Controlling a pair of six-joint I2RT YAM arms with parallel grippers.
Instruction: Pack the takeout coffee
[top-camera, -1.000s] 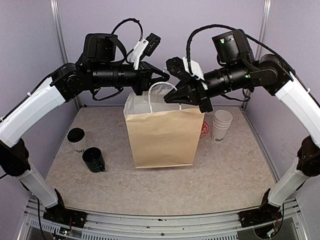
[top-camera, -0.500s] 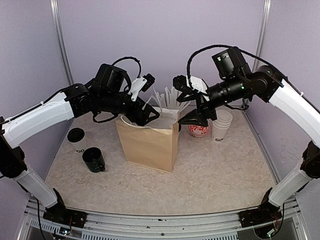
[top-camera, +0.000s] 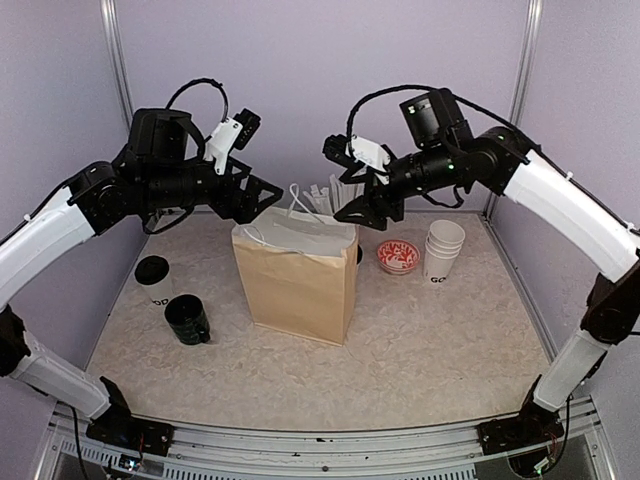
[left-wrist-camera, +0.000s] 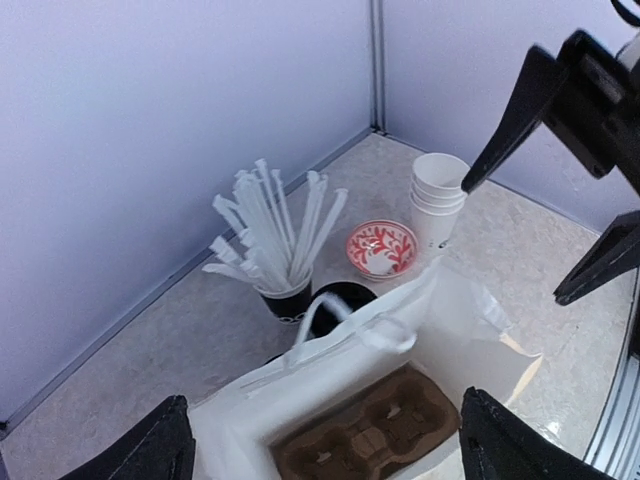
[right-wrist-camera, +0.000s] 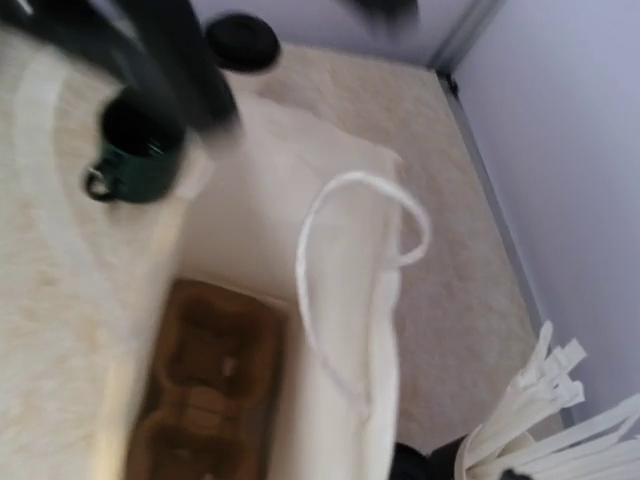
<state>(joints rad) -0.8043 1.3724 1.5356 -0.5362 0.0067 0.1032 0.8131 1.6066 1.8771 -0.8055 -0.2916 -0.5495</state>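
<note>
Work is sitting, as I judge it, at the point just before the pick. The paper bag is standing open in the middle of the table, with a brown cup tray lying at its bottom. Both arms are hovering over the bag's mouth. The left gripper is showing its jaws spread apart and empty, and the right gripper is showing its jaws spread wide and empty too.

The coffee cup is not yet packed. It is standing upright on the table at the far left, just behind the green mug and well apart from the bag.

The next move is probably calling for the left arm, the nearer one, to swing out and down. It should take the cup around its wall below the lid, keep it level, and lower it into a well of the tray without catching the bag's handles.

The cup is showing a flat round black lid, closed as far as I can tell, and a white side carrying black letters low down.
</note>
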